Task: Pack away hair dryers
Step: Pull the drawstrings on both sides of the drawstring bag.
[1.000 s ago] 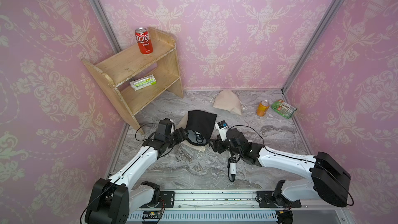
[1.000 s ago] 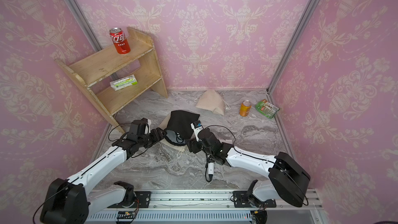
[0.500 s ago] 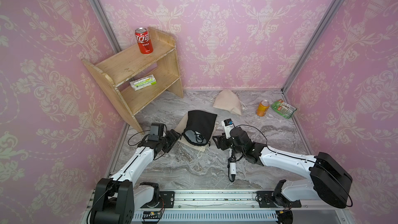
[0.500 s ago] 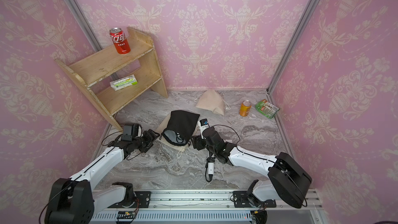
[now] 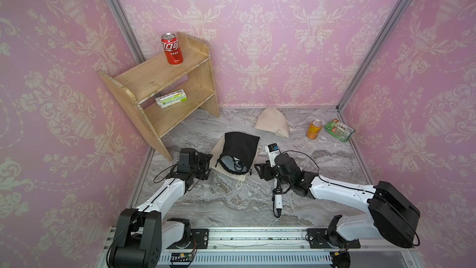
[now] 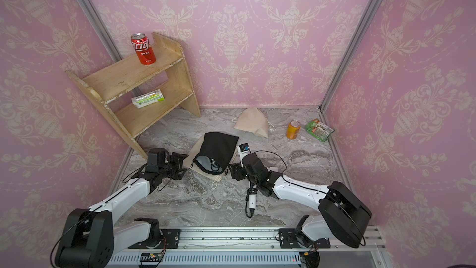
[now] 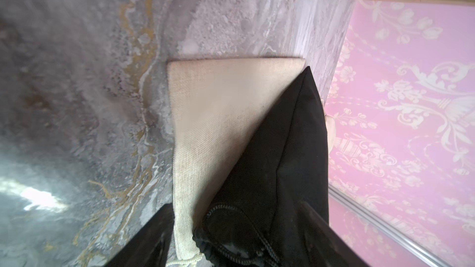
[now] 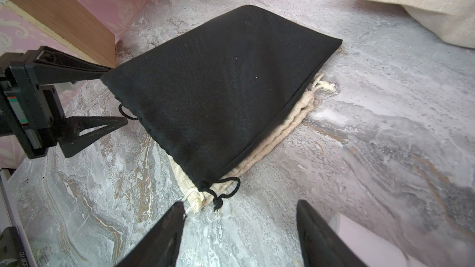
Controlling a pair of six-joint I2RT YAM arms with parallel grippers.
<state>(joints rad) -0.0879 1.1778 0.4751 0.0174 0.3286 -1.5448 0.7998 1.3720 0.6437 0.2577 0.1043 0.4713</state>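
White hair dryer (image 5: 271,151) lies on the marble just beside the black pouch (image 5: 240,145), on the right arm's side. Its barrel end is nearer the robot than the pouch's middle, the body runs back under the right wrist, and its plug (image 5: 278,201) trails past the pouch mouth. The long axis is roughly parallel to the pouch's side edge.

The right gripper (image 8: 240,202) is nearer. Its jaws are spread and empty, aimed at the pouch's drawstring knot, so the dryer sits off to its side, not ahead — likely needs a turn away from the pouch to grasp.

The left gripper (image 5: 206,165) is also spread and holds nothing, on the pouch's opposite side by the mouth. A black cord shows inside the mouth — probably a dryer already in.

A second ago the left gripper was up against the mouth; now it is backed off. The right has barely moved.
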